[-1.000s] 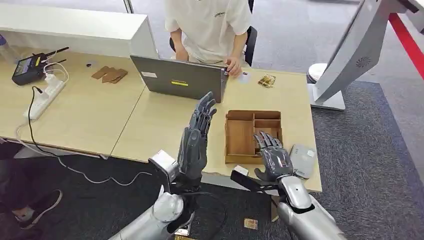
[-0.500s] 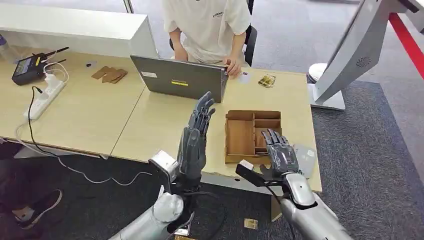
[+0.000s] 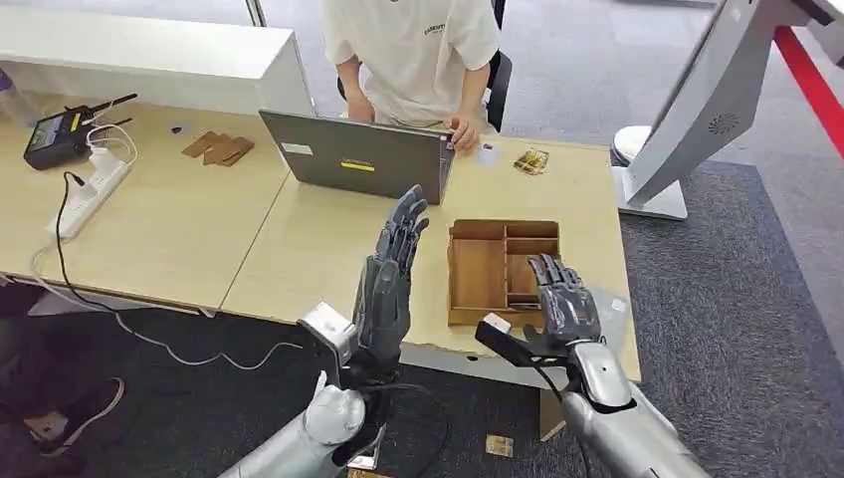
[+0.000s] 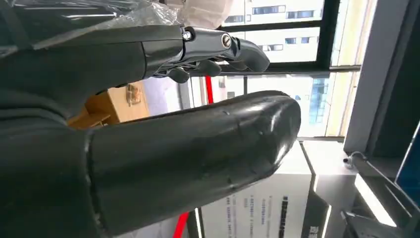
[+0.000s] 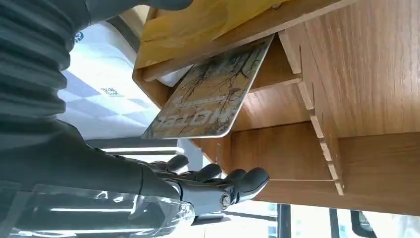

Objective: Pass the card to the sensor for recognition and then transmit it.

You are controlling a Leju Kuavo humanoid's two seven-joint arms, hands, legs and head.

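Observation:
A wooden tray (image 3: pixel 478 274) with compartments sits near the table's front edge. A printed card (image 5: pixel 208 96) leans tilted inside one of its small compartments (image 5: pixel 366 89). My right hand (image 3: pixel 562 299) hovers over the tray's right side, fingers (image 5: pixel 233 181) stretched out and holding nothing, just short of the card. A flat grey device (image 3: pixel 612 311) lies on the table right of the tray, partly hidden by that hand. My left hand (image 3: pixel 391 274) stands upright left of the tray, fingers (image 4: pixel 148 148) straight and apart, holding nothing.
A person (image 3: pixel 418 50) sits behind a grey laptop (image 3: pixel 358 157) at the far edge. A second card (image 3: pixel 530 160) lies near them. A power strip (image 3: pixel 90 189), a radio (image 3: pixel 60 134) and cardboard pieces (image 3: pixel 219 149) are far left. A white stand (image 3: pixel 697 110) rises at right.
My right hand has moved right and slightly forward toward the grey device, covering more of it. The left hand has barely moved.

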